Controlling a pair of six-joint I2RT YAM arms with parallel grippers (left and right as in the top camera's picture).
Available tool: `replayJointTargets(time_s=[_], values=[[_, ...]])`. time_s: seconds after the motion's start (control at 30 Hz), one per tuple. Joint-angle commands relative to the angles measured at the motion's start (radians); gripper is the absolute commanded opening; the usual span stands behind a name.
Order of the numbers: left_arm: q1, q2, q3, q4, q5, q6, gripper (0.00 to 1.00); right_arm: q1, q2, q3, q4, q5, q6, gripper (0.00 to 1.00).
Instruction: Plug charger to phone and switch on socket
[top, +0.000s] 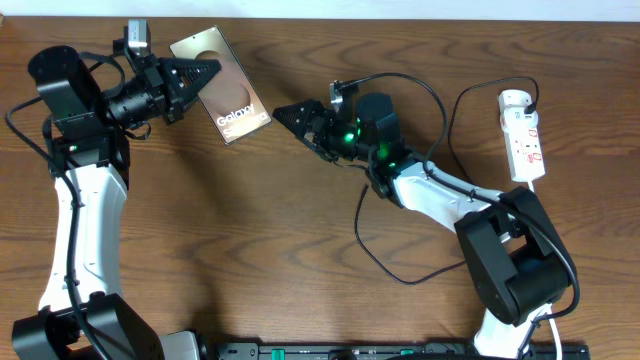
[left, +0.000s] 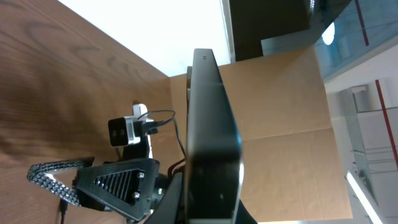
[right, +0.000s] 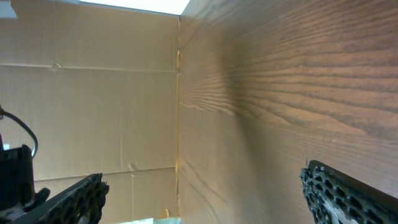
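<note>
Two grippers | left gripper clamped on phone edge | right gripper wide, near phone

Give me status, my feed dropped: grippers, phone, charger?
Left gripper shut on phone. Right gripper open, empty, beside it. Charger loose on table, not in phone. Nothing blocking.

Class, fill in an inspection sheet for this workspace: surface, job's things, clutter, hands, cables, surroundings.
Surface: wooden table, brown grain.
Job's things: phone far left, gripped; socket at right edge; charger looped on the table, tip not made out.
Clutter: nothing seen.
Hands: left hand shut on phone; right hand open, empty, pointing toward the phone.
Cables: black robot cable arcs over the right arm.
Surroundings: cardboard panel beside the table.
</note>
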Motion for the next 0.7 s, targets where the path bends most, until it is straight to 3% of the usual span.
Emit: replayJointTargets(time_s=[0.0,0.33,0.67], values=[[0.005,-0.002,0.022,0.013,0.034,0.018,0.07,-0.010,-0.006,0.006,0.018,-0.043,-0.056,0.99],[0.005,-0.002,0.022,0.012,0.027,0.032,0.07,-0.010,-0.006,0.006,0.104,-0.083,-0.043,0.99],[0.005,-0.002,0.022,-0.032,-0.164,-0.022,0.07,-0.010,-0.006,0.006,0.404,-0.121,0.210,0.99]])
